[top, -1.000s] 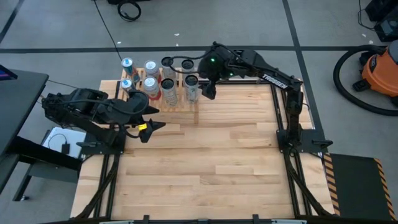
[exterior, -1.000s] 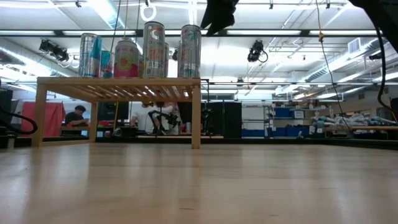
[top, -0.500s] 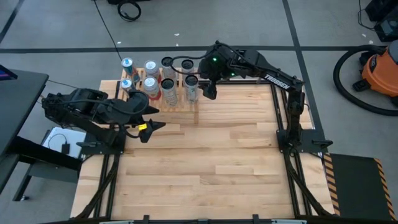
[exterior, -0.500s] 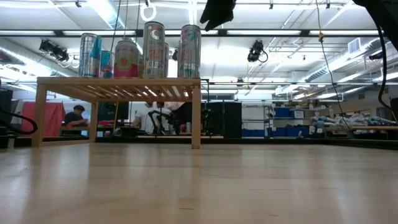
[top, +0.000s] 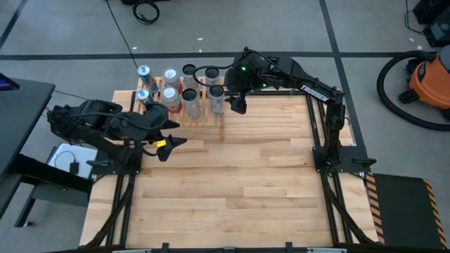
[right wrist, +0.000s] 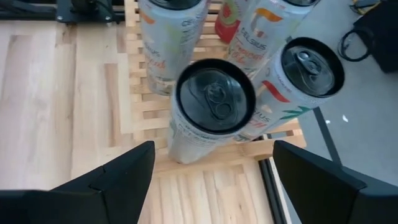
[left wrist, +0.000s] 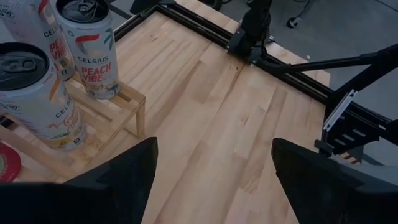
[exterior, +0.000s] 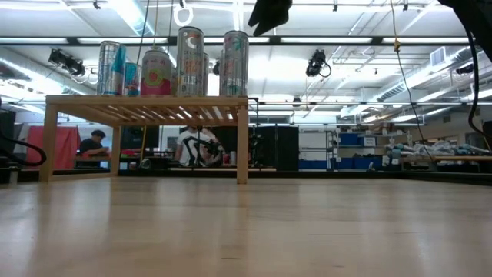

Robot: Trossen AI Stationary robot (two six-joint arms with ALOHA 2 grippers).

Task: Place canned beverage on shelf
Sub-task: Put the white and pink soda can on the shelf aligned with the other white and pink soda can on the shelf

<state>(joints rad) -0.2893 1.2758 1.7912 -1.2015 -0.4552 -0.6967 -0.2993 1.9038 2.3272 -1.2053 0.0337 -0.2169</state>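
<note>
The light-wood shelf (top: pixel 179 107) stands on its legs at the table's far left and bears several upright cans. The can nearest the shelf's right end (top: pixel 216 98) (right wrist: pixel 214 106) rests on the slats on its base. My right gripper (top: pixel 237 105) (right wrist: pixel 214 148) hovers open just right of and above that can, fingers on either side of it and apart from it. At the top of the low view this gripper (exterior: pixel 269 14) hangs clear of the can tops. My left gripper (top: pixel 176 133) (left wrist: pixel 214 144) waits open near the shelf's front, with nothing between its fingers.
Bare wooden tabletop (top: pixel 246 176) spreads out in front of and to the right of the shelf. Black frame rails (top: pixel 327 133) run along the table's sides. An orange vacuum (top: pixel 429 77) sits on the floor beyond the right edge.
</note>
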